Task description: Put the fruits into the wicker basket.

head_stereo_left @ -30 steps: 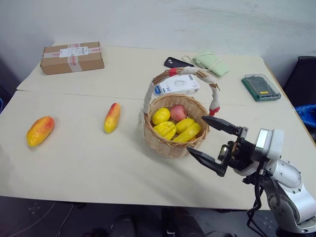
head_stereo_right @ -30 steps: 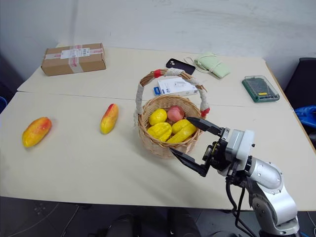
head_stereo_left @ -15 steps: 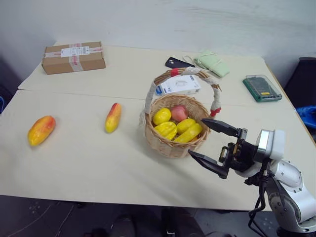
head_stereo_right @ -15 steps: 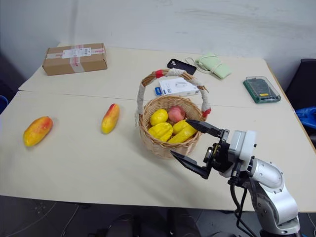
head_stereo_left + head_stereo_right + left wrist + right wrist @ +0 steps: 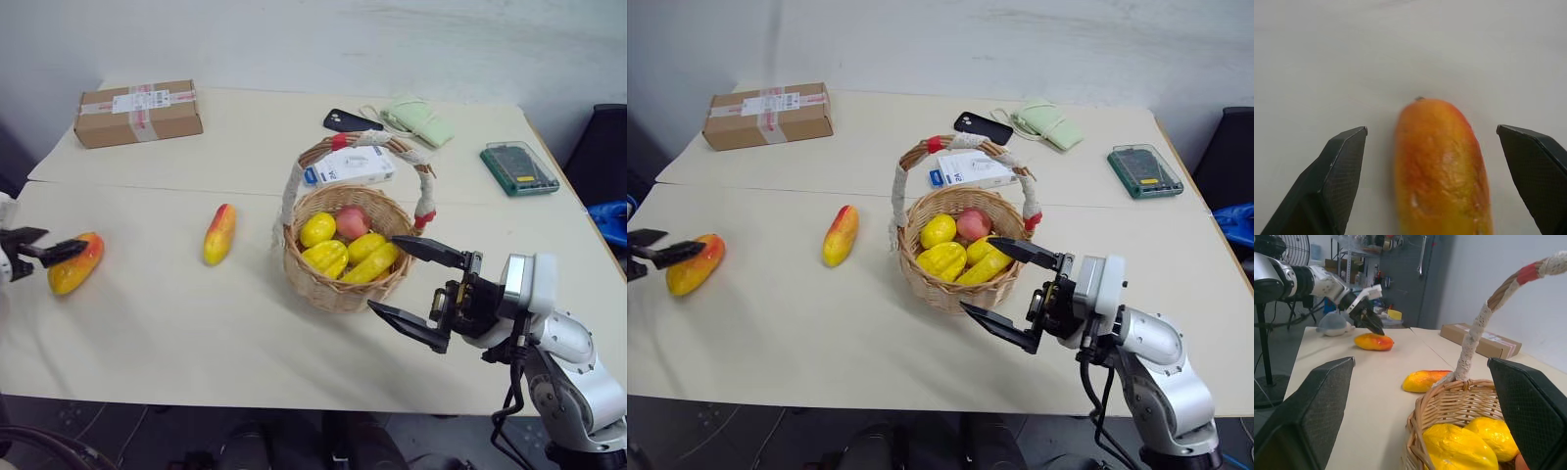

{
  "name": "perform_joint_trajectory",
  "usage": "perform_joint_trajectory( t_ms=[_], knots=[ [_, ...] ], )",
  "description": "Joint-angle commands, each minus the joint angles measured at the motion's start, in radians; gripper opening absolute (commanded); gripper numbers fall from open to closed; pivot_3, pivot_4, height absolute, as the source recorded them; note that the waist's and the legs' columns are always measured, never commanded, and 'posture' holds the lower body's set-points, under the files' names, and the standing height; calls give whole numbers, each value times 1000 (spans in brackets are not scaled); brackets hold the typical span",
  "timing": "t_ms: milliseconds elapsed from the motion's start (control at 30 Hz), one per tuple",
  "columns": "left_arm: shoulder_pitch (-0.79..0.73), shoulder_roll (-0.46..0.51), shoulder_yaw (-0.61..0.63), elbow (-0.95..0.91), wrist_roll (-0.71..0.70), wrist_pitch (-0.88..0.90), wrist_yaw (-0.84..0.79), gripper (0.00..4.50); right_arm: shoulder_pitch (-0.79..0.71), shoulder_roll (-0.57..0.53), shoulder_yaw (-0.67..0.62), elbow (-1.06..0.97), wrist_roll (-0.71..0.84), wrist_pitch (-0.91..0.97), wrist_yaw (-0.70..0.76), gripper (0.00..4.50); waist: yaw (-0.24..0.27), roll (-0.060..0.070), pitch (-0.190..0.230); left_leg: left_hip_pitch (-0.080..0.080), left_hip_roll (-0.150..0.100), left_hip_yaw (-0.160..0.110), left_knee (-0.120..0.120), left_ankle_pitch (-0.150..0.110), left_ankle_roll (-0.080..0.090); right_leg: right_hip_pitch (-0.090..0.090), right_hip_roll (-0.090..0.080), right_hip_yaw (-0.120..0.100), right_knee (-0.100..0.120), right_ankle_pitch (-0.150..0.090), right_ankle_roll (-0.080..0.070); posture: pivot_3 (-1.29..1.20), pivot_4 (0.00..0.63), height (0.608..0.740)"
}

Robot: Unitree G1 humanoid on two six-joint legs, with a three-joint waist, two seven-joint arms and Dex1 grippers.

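The plumper fruit (image 5: 76, 264) lies near the table's left edge. My left gripper (image 5: 61, 242) hovers over its far end, open, and the fruit (image 5: 1442, 166) shows between the spread fingers (image 5: 1344, 176) untouched. The slimmer fruit (image 5: 220, 233), red at its tip, lies between it and the wicker basket (image 5: 338, 292). The basket stands mid-table with several yellow fruits and a red one inside. My right gripper (image 5: 382, 272) is open and holds nothing, just off the basket's front right side, pointing left.
A cardboard box (image 5: 137, 113) sits at the back left. Behind the basket lie a white carton (image 5: 351, 166), a black phone (image 5: 348, 120) and a green pouch (image 5: 419, 122). A green case (image 5: 519, 168) is at the right. The table's front edge runs close below my right gripper.
My left gripper has come into view at the left edge, open, over the plumper fruit. The right gripper has kept its place. Both fruits and the basket lie as before.
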Motion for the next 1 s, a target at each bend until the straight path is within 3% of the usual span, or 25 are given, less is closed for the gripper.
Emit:
perform_joint_trajectory(
  t_ms=[33, 200, 367, 467, 600, 767, 867, 1000],
  knots=[
    [-42, 22, -12, 48, 44, 0, -2, 4469, 28, 15, -14, 3, -16, -54, 14, 4500, 0, 0, 0, -1, 0, 0, 0, 0, 0, 0, 0, 0, 0, 0, 0, 0, 150, 740],
    [-44, -3, -28, 76, 62, -7, -53, 4469, 69, 26, -18, -3, -30, -88, 9, 4500, 5, 0, 0, -1, 0, -1, 3, 0, 0, 0, -1, -1, 2, 0, 0, 0, 150, 740],
    [-29, -10, 1, 60, 38, -74, -128, 2886, 93, 22, -26, -1, -30, -109, 15, 4500, 12, 0, 0, -1, 0, -2, 6, 0, 0, 0, -1, -2, 5, 0, 0, 0, 150, 740],
    [-9, -1, 22, 14, 8, -111, -225, 2670, 115, 13, -44, 10, -35, -124, 23, 4500, 12, 0, 0, -2, 0, -3, 6, 0, 0, 0, -1, -3, 5, 0, 0, 0, 150, 740],
    [118, 8, 89, -225, -128, -135, -491, 2670, 166, 0, -97, 34, -40, -148, 35, 4500, 11, 1, 0, -4, 1, -4, 7, 0, 0, 0, -2, -5, 5, 0, 0, 0, 150, 740],
    [289, 28, 123, -681, -329, 88, -652, 2670, 250, -5, -193, 83, -64, -204, 37, 4500, 11, 3, 2, -5, 1, -7, 8, 0, 0, 0, -3, -8, 5, 0, -1, 0, 150, 740],
    [238, -55, 56, -936, -429, 165, -574, 2670, 293, -3, -243, 90, -66, -223, 29, 4500, 24, 8, 3, -5, 0, -9, 9, 0, 1, 3, -4, -9, 4, 0, -1, 0, 150, 740],
    [-3, -345, -131, -1169, -471, 305, -304, 2670, 341, 17, -268, 66, -65, -234, 4, 4500, 46, 13, 1, -6, -3, -13, 14, -1, 3, 7, -4, -10, 3, 2, 3, 0, 150, 740]
  ],
)
